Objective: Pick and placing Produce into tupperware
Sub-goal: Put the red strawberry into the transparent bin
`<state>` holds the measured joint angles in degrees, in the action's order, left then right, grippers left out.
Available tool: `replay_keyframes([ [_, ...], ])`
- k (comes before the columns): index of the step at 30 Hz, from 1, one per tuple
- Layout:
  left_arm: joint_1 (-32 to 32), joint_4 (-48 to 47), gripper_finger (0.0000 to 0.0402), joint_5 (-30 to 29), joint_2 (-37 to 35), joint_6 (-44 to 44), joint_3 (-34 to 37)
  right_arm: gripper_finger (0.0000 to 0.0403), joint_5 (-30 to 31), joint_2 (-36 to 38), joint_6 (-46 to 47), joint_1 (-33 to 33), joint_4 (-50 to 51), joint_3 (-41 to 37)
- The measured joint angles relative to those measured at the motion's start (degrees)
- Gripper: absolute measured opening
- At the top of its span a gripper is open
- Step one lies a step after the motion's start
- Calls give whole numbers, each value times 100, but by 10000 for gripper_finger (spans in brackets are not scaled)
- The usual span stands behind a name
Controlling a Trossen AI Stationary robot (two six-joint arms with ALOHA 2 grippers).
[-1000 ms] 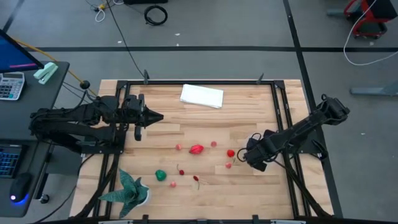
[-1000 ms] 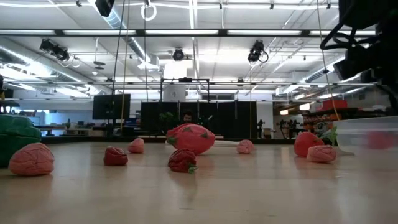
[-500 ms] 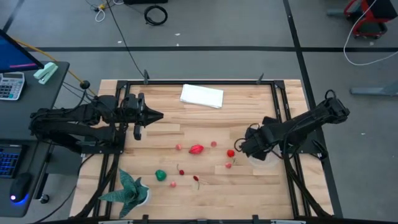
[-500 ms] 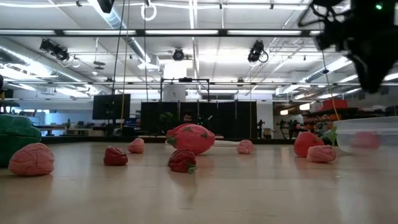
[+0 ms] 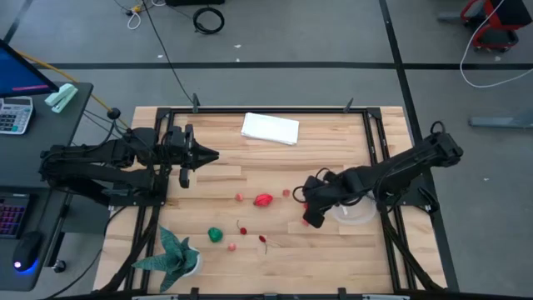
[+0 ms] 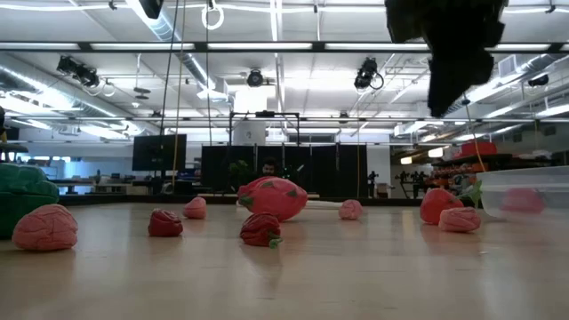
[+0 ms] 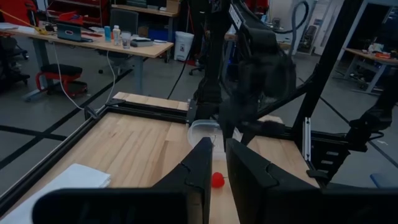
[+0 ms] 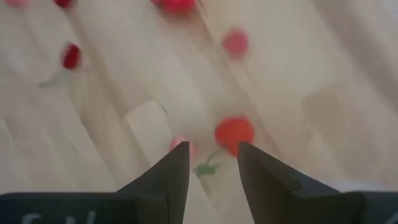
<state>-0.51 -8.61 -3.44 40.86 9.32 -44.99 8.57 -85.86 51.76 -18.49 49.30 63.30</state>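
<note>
Produce scattered mid-table: larger red piece centre, green piece toward plant, small pink and red bits between. Tupperware sits at table's right side, one pink bit inside, seen through wall in my low view. My right gripper hovers over red round piece and pink bit just beside tupperware, fingers parted, holding nothing. Left gripper waits at table's left edge, fingers close together, nothing between. White cloth at far edge.
</note>
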Motion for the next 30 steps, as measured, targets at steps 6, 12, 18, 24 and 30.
replay_keyframes([
  [6,0,-36,61,0,0,-7,0,145,-514,-738,497,-8,-119,-3],
  [12,0,-55,59,0,0,-9,0,145,-741,-1202,477,-8,-116,-3],
  [18,0,-74,57,0,0,-9,0,145,-669,-1410,503,-3,-136,-3],
  [24,0,-127,64,0,0,-9,0,144,-621,-1767,425,-5,-157,-3],
  [30,0,-124,55,0,2,-9,0,110,-277,-1802,51,1,-160,-3],
])
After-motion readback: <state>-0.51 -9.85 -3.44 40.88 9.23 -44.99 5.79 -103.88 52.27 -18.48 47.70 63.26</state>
